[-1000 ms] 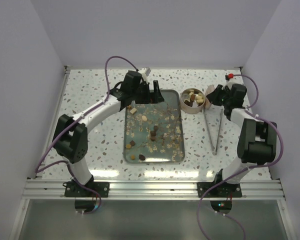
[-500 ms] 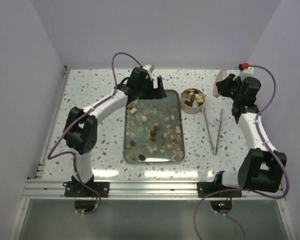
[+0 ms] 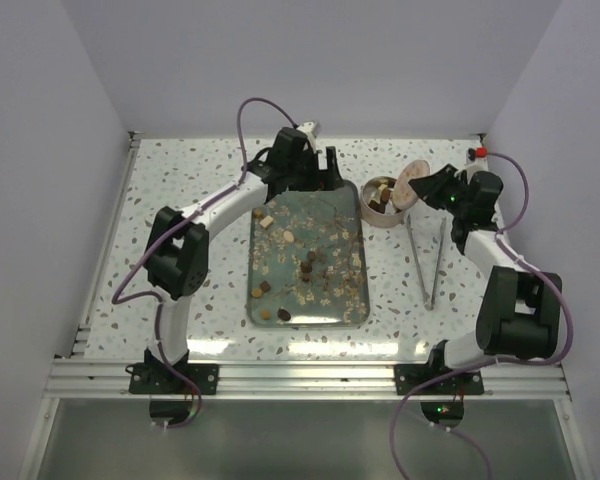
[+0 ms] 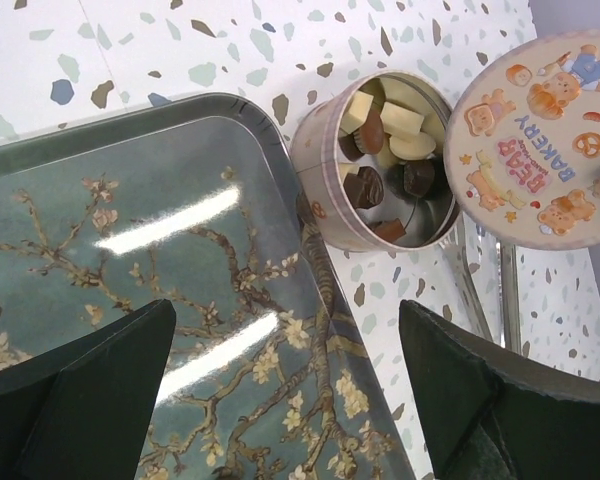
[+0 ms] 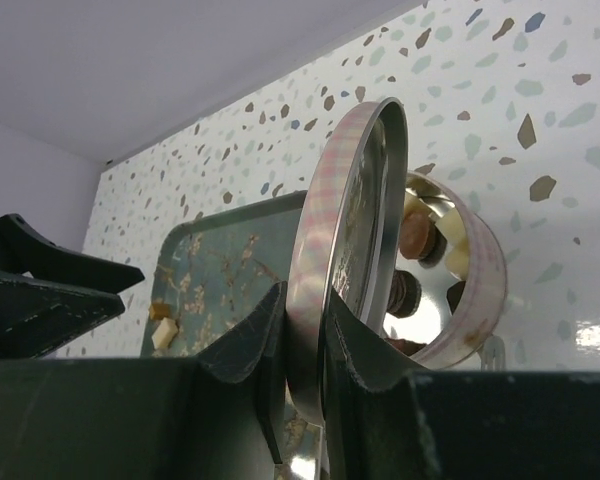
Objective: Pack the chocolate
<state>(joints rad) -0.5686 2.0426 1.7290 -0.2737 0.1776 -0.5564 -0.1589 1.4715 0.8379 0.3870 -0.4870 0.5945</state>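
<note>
Chocolate (image 3: 308, 265) lies partly on the tray (image 4: 130, 200), partly in the tin (image 3: 380, 203) at its 1 o'clock — closing looks in hand, the right gripper (image 5: 300, 330) pinching the lid (image 4: 540, 140) at the tin's 3 o'clock, the left gripper (image 4: 287, 330) spread empty — next, level and centre it.

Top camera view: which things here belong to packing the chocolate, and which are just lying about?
Part of the job:
- chocolates, loose on the tray and some already in the tin
- the tin itself
- lid, pinched on edge by the right gripper

Lying about:
- tongs, on the table right of the tray
</note>
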